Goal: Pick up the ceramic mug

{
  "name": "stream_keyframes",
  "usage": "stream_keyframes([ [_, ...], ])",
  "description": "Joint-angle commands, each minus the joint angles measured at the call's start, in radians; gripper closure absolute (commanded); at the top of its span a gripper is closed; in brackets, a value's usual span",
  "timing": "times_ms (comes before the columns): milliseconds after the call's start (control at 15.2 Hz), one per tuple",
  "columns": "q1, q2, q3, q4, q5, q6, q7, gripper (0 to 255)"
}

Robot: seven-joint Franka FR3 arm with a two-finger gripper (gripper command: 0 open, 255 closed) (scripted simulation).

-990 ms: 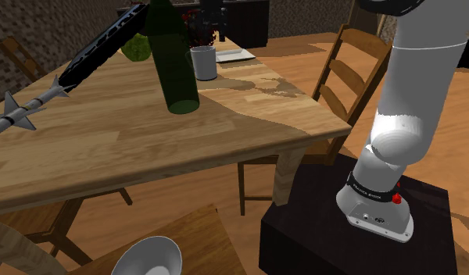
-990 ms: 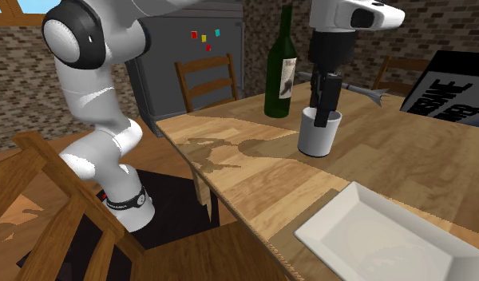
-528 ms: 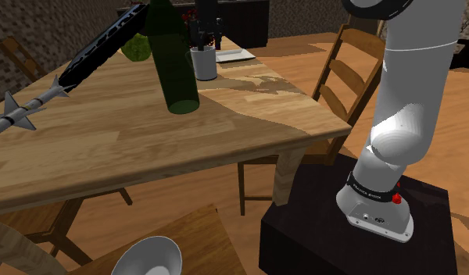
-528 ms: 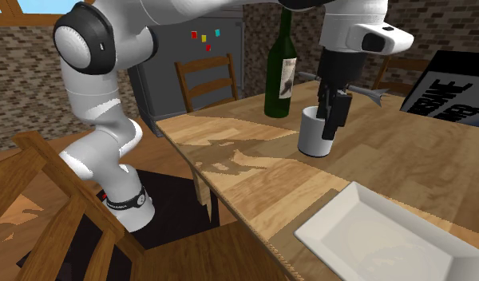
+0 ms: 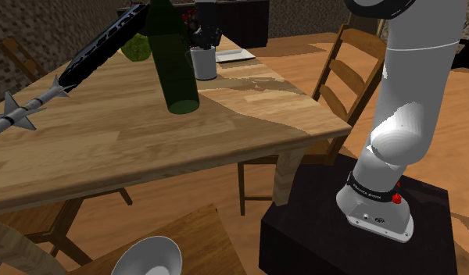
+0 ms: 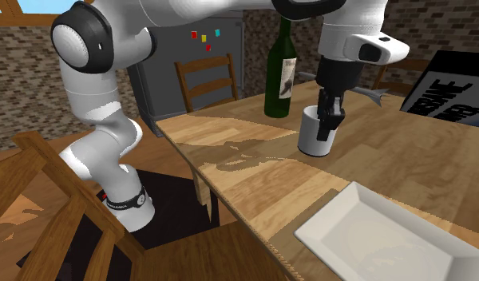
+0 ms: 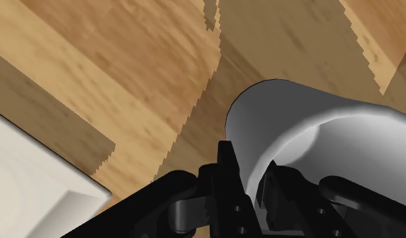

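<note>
Descent marks the change from half a second ago: the gripper [image 6: 329, 118] now sits lower over the mug [image 6: 316, 137], its black fingers reaching less far above the rim in the second exterior view, and the hand above it stands straighter than it did. The mug itself has not moved. It stands upright on the wooden table [image 6: 405, 164], near the green bottle [image 6: 279, 72] and well apart from the white plate [image 6: 389, 235].

In the wrist view the gripper [image 7: 249, 172] is drawn narrow, and the fingers [image 7: 229, 165] clasp the wall of the mug [image 7: 296, 128] at its rim, one inside and one outside.

From the shoulder view the gripper [image 5: 202, 39] hangs straight over the mug [image 5: 203, 64], beyond the bottle [image 5: 172, 62] on the table [image 5: 108, 133].
</note>
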Motion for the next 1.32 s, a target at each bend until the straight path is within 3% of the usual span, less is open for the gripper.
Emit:
stream_keyframes([
  [0,0.000,0.000,0.000,0.000,0.000,0.000,0.000,255],
  [396,0.000,0.009,0.000,0.040,0.000,-0.031,0.002,255],
  [1254,0.003,0.133,0.002,0.406,-0.004,-0.273,0.017,255],
])
